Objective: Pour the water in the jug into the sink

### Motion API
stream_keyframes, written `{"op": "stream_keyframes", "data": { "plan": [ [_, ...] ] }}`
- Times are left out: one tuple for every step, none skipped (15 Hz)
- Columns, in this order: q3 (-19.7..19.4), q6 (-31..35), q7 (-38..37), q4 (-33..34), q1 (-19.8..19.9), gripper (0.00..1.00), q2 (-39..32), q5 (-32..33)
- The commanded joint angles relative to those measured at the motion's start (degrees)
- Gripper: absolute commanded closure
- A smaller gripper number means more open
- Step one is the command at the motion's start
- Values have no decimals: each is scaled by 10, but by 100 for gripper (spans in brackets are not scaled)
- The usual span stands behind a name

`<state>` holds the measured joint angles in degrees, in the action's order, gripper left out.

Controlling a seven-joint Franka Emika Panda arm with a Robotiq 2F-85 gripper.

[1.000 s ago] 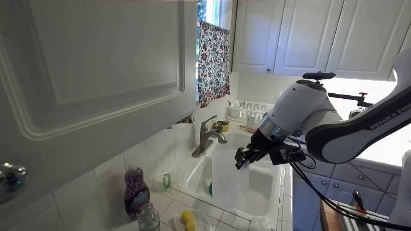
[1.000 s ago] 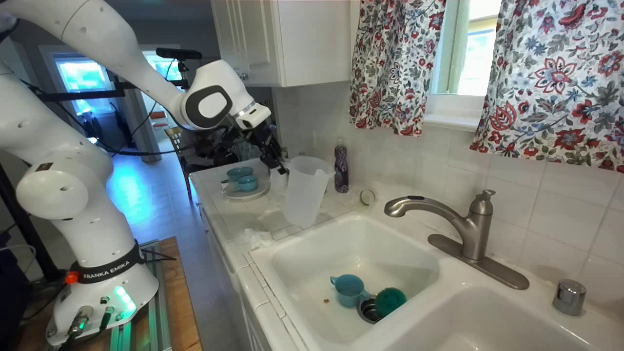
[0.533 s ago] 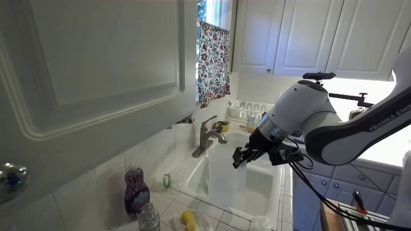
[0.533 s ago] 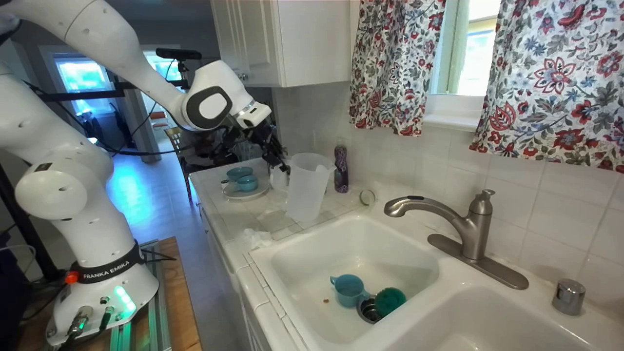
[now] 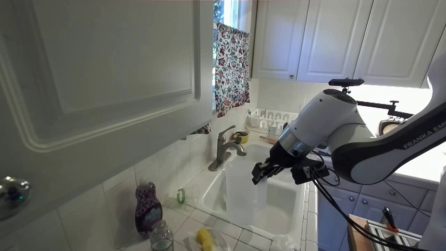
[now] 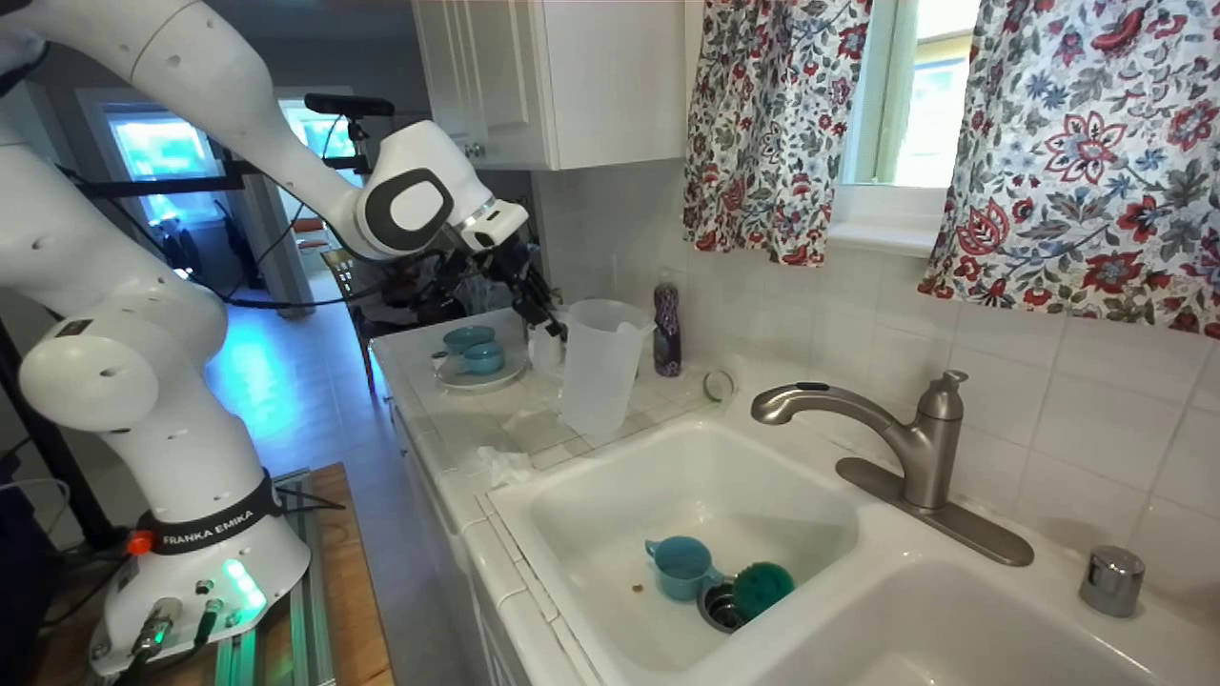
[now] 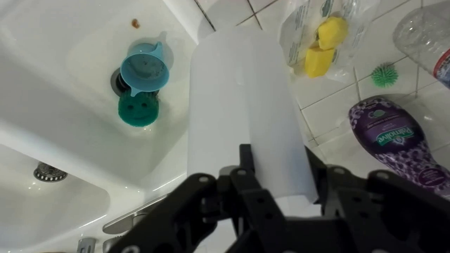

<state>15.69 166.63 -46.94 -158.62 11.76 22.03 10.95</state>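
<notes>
The jug (image 5: pixel 242 198) is a tall translucent whitish container, close to upright in both exterior views (image 6: pixel 600 376). My gripper (image 7: pixel 280 165) is shut on its side, with a black finger on each side of a strip of the jug, which may be its handle. In the wrist view the jug (image 7: pixel 221 105) fills the middle. In an exterior view it appears at the counter edge beside the sink (image 6: pixel 610 534). Any water inside cannot be made out. The white sink has a silvery faucet (image 6: pixel 915 438) on its rim.
A light blue cup (image 6: pixel 681 567) and a green scrubber (image 6: pixel 762 589) lie in the near basin. A purple bottle (image 5: pixel 148 209), a clear bottle (image 5: pixel 162 238) and yellow sponges (image 5: pixel 205 238) are on the counter. A plate with blue cups (image 6: pixel 481 376) stands farther along. An open cabinet door (image 5: pixel 122 69) hangs overhead.
The jug and gripper moved slightly together over the first half second, left in one exterior view. Since then only the arm's upper links have shifted slightly.
</notes>
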Motion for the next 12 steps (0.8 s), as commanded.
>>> {"op": "stream_keyframes", "data": {
  "plan": [
    [71, 10, -50, 0, 56, 91, 13, 63],
    [85, 8, -55, 1, 59, 91, 12, 69],
    [105, 11, -68, 2, 71, 91, 13, 81],
    [124, 13, -81, 2, 82, 91, 15, 93],
    [138, 15, -92, 3, 88, 91, 14, 99],
    [155, 17, -107, 3, 99, 91, 12, 109],
    [167, 16, -115, 3, 105, 91, 9, 113],
    [183, 18, -128, 3, 116, 91, 9, 123],
    [195, 18, -138, 3, 125, 91, 11, 131],
    [209, 20, -149, 3, 136, 91, 12, 142],
    [219, 21, -158, 4, 144, 91, 13, 151],
    [230, 22, -167, 4, 153, 91, 14, 160]
  ]
}}
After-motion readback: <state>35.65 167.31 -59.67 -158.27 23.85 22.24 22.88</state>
